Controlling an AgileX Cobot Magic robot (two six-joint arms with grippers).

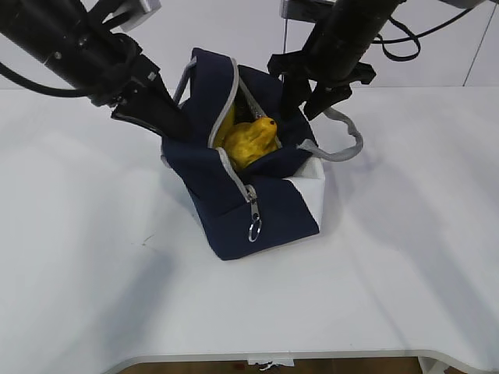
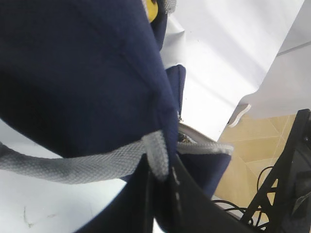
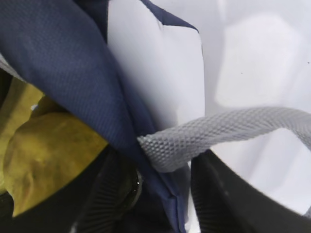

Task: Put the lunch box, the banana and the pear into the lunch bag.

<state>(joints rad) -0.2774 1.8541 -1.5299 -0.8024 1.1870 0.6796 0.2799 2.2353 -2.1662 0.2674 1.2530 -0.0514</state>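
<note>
Two end effectors on the lunch bag (image 1: 234, 195): left (image 2: 163, 194) clamped, right (image 3: 160, 194) straddling (grip unclear).

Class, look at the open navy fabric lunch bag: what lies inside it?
Inside the navy fabric lunch bag, a squat yellow-orange pear shows with a curved yellow banana behind it. Anything beneath them, including any lunch box, is hidden by fruit and fabric.

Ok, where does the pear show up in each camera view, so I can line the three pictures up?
Exterior view: the pear sits in the open mouth of the lunch bag, centre of the picture, stem end pointing right.
Left wrist view: only a yellow sliver at the top edge; cannot tell if it is the pear.
Right wrist view: the pear fills the lower left, inside the bag.
Shared landmark: the bag's grey strap handle.
</note>
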